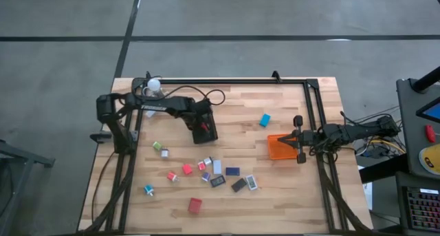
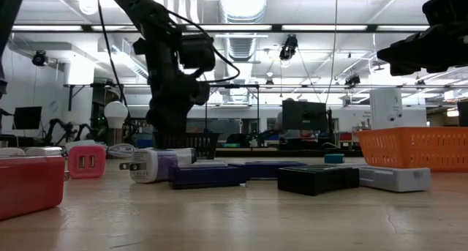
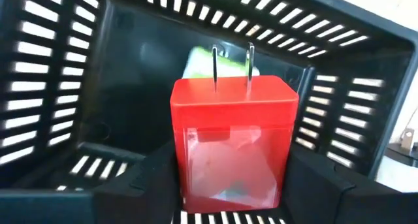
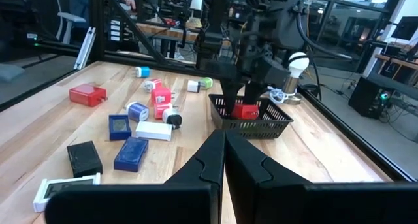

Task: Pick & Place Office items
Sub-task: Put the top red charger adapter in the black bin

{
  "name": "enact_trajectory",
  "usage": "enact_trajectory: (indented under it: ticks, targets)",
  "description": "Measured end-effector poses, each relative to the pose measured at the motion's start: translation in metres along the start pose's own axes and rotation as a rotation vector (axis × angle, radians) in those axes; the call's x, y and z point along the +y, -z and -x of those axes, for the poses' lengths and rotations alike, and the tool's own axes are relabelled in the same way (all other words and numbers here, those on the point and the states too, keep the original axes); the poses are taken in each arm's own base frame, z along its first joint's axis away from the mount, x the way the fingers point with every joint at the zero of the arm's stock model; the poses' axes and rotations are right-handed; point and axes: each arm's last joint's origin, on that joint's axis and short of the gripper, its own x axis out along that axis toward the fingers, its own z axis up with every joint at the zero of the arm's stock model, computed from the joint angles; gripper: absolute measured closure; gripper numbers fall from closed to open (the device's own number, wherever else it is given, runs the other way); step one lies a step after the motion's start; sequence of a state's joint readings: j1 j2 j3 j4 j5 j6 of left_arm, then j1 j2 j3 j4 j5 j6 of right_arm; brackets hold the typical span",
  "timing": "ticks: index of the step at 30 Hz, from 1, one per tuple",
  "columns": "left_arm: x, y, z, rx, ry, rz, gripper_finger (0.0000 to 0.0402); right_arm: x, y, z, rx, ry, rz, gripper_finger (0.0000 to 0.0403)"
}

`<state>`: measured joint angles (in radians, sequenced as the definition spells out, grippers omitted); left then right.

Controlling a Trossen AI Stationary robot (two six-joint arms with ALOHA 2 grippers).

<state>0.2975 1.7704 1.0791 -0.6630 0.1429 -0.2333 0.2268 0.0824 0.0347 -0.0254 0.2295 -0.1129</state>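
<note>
While our left gripper (image 3: 228, 191) clamped a red plug block (image 3: 233, 142) inside the black tray (image 1: 205, 128), our right gripper (image 4: 222, 165) waited closed by the orange tray (image 1: 280, 147) — most office items (image 1: 217, 175) lay unsorted on the table (image 1: 289, 195).

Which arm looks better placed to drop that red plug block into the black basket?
The left: its gripper already holds the red charger inside the black mesh tray. The right gripper waits by the orange tray.
</note>
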Motion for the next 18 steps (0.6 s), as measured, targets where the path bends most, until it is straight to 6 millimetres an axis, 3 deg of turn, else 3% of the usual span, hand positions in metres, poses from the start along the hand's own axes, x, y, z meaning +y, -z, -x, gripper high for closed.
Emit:
enact_trajectory:
  ticks: [18]
  targets:
    - [-0.0023, -0.0066, 0.0027, -0.003, 0.05, -0.002, 0.0172, 0.0, -0.0001, 0.0001, -0.001, 0.0, 0.0, 0.0394]
